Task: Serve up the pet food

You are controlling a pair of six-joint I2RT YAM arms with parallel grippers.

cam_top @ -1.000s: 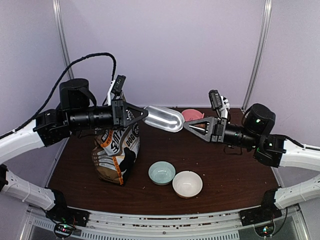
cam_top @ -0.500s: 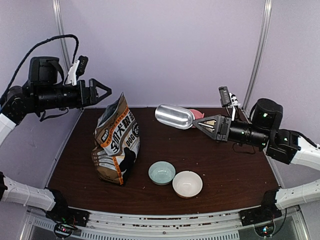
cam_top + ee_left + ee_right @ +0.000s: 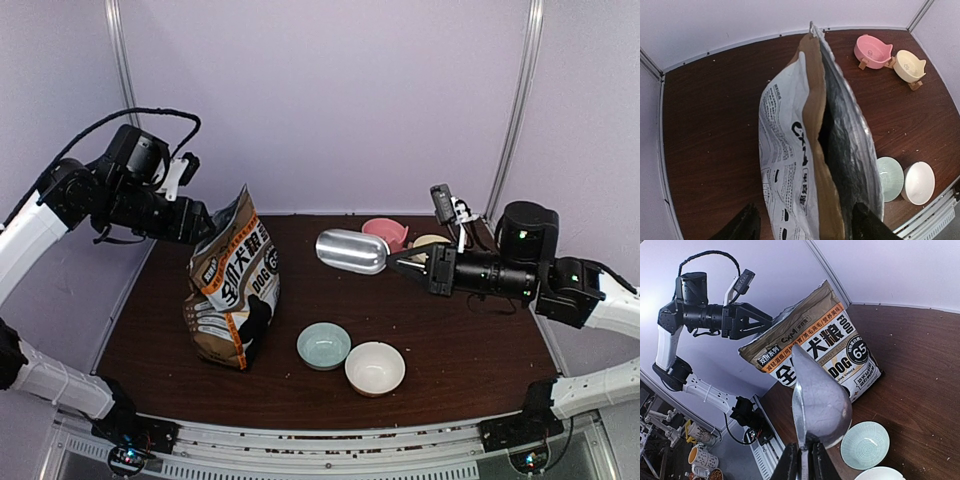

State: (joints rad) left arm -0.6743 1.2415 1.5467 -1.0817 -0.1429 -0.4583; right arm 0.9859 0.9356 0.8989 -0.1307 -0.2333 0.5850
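Note:
A brown paper dog-food bag (image 3: 235,290) stands upright at the table's left, its top gaping (image 3: 832,135). The pet food is hidden; the bag's inside looks dark. My left gripper (image 3: 203,223) hovers open just left of and above the bag's mouth, and in the left wrist view its gripper (image 3: 805,225) has a finger on either side of the bag without touching it. My right gripper (image 3: 402,262) is shut on the handle of an empty metal scoop (image 3: 350,250), held in the air over mid-table. The right wrist view has the scoop (image 3: 821,400) pointing toward the bag (image 3: 835,345), gripper (image 3: 805,462) clamped on its handle.
A teal bowl (image 3: 324,345) and a white bowl (image 3: 375,367) sit side by side near the front middle. A pink pet bowl (image 3: 383,232) and a cream one (image 3: 430,242) stand at the back right. The same bowls show in the left wrist view: teal bowl (image 3: 890,177), white bowl (image 3: 918,182), pink pet bowl (image 3: 872,50), cream pet bowl (image 3: 909,65).
My left gripper let go of the scoop's front end, opened, swung out left and came back down to the bag's top. The right gripper kept the scoop and lowered it slightly.

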